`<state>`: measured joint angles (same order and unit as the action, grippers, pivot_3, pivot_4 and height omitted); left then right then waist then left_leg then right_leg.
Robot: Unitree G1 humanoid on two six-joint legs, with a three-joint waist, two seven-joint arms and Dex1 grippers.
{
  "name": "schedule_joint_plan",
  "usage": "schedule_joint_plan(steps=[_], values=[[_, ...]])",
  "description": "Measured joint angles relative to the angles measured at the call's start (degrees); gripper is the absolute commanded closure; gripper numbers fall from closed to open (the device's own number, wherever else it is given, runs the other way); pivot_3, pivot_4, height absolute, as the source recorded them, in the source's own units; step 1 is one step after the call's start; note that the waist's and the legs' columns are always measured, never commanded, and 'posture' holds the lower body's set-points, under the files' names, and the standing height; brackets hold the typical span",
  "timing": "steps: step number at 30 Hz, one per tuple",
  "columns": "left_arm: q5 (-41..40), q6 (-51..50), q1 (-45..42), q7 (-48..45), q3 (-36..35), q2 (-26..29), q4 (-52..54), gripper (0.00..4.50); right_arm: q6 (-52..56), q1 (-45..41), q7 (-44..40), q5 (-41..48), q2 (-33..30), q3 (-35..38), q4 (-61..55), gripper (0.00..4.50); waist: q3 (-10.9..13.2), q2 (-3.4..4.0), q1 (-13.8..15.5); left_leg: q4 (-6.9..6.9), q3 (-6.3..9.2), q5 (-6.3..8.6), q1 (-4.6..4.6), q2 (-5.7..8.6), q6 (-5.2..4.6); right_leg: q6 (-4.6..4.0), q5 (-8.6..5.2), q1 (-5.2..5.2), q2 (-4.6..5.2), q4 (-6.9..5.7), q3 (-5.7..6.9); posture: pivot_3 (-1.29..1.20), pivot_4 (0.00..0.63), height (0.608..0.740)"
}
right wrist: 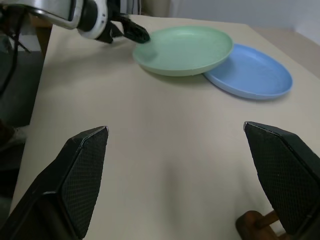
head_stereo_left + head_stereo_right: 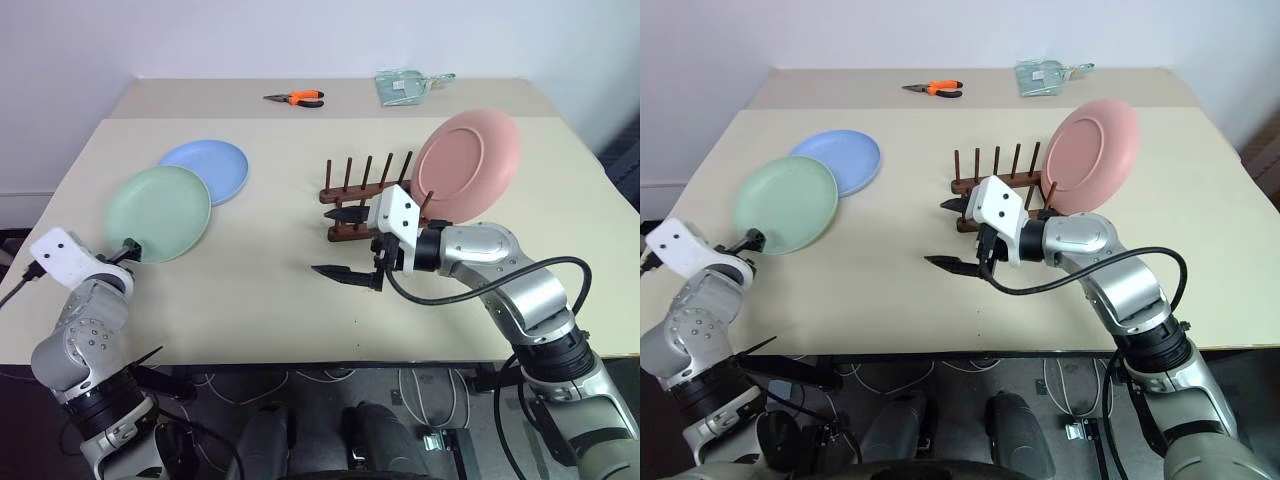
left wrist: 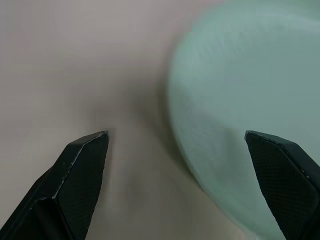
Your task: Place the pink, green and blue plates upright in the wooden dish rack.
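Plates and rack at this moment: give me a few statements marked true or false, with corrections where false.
1. The pink plate stands upright in the rack. True.
2. The green plate lies under the blue plate. False: the green plate overlaps on top of the blue one.
3. The right gripper holds the pink plate. False: it is open and empty, in front of the rack.
4. The left gripper is open at the green plate's edge. True.
5. Orange-handled pliers lie beside the rack. False: they lie on the far part of the table, well behind it.
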<state>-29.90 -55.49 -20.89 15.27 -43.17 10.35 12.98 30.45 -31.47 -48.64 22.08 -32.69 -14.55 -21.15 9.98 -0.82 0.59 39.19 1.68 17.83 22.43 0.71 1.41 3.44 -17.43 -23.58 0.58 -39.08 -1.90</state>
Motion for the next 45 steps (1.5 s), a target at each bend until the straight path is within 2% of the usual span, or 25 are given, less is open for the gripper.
schedule_joint_plan(steps=[3, 10, 11, 16, 20, 25, 29, 32, 40, 43, 45], values=[[-2.86, -0.24, -1.97, 0.48, -2.55, -0.71, -1.9, 0.82, -0.01, 0.93, 0.31, -0.69, 0.28, -0.58, -0.61, 0.0, 0.0, 0.0, -0.05, 0.0, 0.01, -0.01, -0.02, 0.0, 0.01, 0.0, 0.0, 0.01, 0.0, -0.01, 0.03, 0.0, 0.15, 0.74], [-7.08, 1.2, -4.17, 3.55, -5.47, -2.99, -4.97, 4.33, -0.42, 2.6, 1.84, -3.23, 0.35, -0.8, -1.24, 0.0, -0.01, -0.02, 0.05, 0.0, 0.01, -0.01, -0.01, 0.01, 0.01, 0.0, 0.0, 0.04, 0.03, 0.02, 0.05, 0.0, 0.15, 0.74], [-7.61, 2.0, -4.23, 3.72, -5.57, -3.1, -4.93, 4.47, -0.56, 2.72, 2.1, -3.49, 0.34, -0.76, -1.24, 0.0, -0.01, -0.02, 0.05, 0.0, 0.01, -0.01, -0.02, 0.01, 0.01, 0.0, 0.0, 0.04, 0.02, 0.02, 0.05, 0.0, 0.15, 0.74], [-9.44, 4.52, -3.55, 2.64, -4.9, -3.12, -4.92, 4.47, -1.13, 2.67, 3.26, -4.72, 0.51, -0.41, -0.99, 0.0, -0.02, -0.03, -0.13, 0.0, 0.02, -0.02, -0.03, 0.01, 0.03, 0.0, 0.0, 0.05, 0.02, 0.01, 0.07, 0.0, 0.15, 0.74], [-9.87, 9.52, -3.26, -2.95, -2.12, -2.87, -3.65, 4.47, -1.79, -0.31, 3.3, -5.58, 0.81, -0.11, 0.6, 0.0, -0.01, -0.05, -0.13, 0.0, 0.02, -0.1, -0.02, 0.01, 0.18, -0.01, 0.01, 0.04, 0.02, 0.02, 0.07, 0.0, 0.15, 0.74], [-8.94, 15.53, -5.39, -10.2, 7.73, 1.22, 4.33, 4.47, -12.24, -8.4, 3.8, -14.68, 0.72, -2.06, 4.26, 0.0, 0.02, -0.1, -0.04, -0.05, 0.02, -0.16, -0.02, 0.02, 0.29, -0.02, 0.01, 0.05, 0.02, 0.07, 0.1, 0.0, 0.15, 0.74], [-5.55, 16.72, -9.07, -12.74, 17.27, 4.2, 5.76, 4.47, -23.32, -12.79, 5.52, -24.35, 2.6, -6.75, 10.4, 0.0, 0.02, -0.1, -0.27, -0.03, 0.01, -0.17, -0.02, 0.06, 0.29, -0.02, 0.01, 0.06, 0.03, 0.07, 0.09, 0.0, 0.15, 0.74], [-4.12, 16.21, -11.62, -12.22, 22.24, 3.93, 5.55, 4.47, -30.65, -15.4, 8.5, -31.65, 3.59, -9.26, 15.75, 0.0, 0.02, -0.1, -0.39, -0.04, 0.01, -0.17, -0.02, 0.05, 0.3, -0.02, 0.01, 0.03, 0.03, 0.06, 0.09, 0.0, 0.15, 0.74], [-4.92, 13.2, -15.22, -9.3, 26.65, -0.12, 6.36, 4.47, -41.65, -16.38, 16.11, -46.32, 5.28, -12.31, 25.96, 0.0, 0.02, -0.1, -1.14, -0.04, -0.01, -0.19, 0.0, 0.05, 0.32, -0.02, 0.01, 0.02, 0.04, 0.06, 0.09, 0.0, 0.15, 0.74], [-5.78, 11.96, -15.22, -8.81, 26.69, -0.47, 7.34, 4.5, -42.35, -16.8, 19.37, -51.45, 5.09, -12.34, 29.1, 0.87, 0.02, -0.1, -1.35, -0.04, -0.01, -0.19, 0.0, 0.05, 0.32, -0.02, 0.01, 0.01, 0.03, 0.04, 0.09, 0.0, 0.15, 0.74], [-6.06, 11.78, -15.21, -8.69, 26.62, -0.56, 8.1, 4.5, -42.83, -16.86, 21.26, -54.35, 4.71, -12.32, 30.54, 1.83, 0.02, -0.1, -1.47, -0.04, -0.01, -0.2, 0.0, 0.04, 0.34, -0.02, 0.01, -0.01, 0.02, 0.01, 0.09, 0.0, 0.15, 0.74]])
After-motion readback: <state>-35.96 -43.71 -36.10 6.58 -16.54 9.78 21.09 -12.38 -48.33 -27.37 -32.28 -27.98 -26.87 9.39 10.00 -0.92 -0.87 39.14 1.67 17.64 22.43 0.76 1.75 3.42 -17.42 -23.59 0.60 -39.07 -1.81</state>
